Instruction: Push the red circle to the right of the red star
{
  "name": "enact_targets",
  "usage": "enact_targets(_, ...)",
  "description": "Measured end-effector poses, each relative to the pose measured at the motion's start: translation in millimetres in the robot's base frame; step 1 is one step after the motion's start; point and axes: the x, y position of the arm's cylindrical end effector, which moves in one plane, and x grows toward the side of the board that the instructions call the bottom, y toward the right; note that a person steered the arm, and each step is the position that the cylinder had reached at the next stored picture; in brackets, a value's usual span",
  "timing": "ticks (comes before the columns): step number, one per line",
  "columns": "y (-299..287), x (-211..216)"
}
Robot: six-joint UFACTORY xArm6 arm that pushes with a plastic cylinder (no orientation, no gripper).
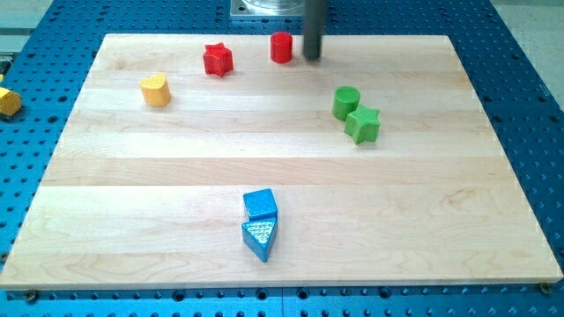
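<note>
The red circle (pixel 281 47) stands near the board's top edge, right of the red star (pixel 217 60), with a gap between them. My tip (pixel 312 58) is just right of the red circle, a small gap apart, at the view's top centre. The rod rises out of the view's top.
A yellow heart-shaped block (pixel 156 90) lies at the upper left. A green circle (pixel 346 102) and green star (pixel 362 124) touch at the right. A blue cube (pixel 260 204) and blue triangle (pixel 259 238) touch at the bottom centre. A yellow block (pixel 7 100) lies off the wooden board (pixel 441 194) at the left.
</note>
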Motion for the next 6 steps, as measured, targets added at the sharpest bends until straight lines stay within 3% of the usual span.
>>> enact_targets(1,-49.4,-12.5)
enact_targets(2,-106.1,3.0)
enact_targets(3,-125.2,-4.7)
enact_targets(4,-74.6,15.2)
enact_targets(6,-124.9,40.0)
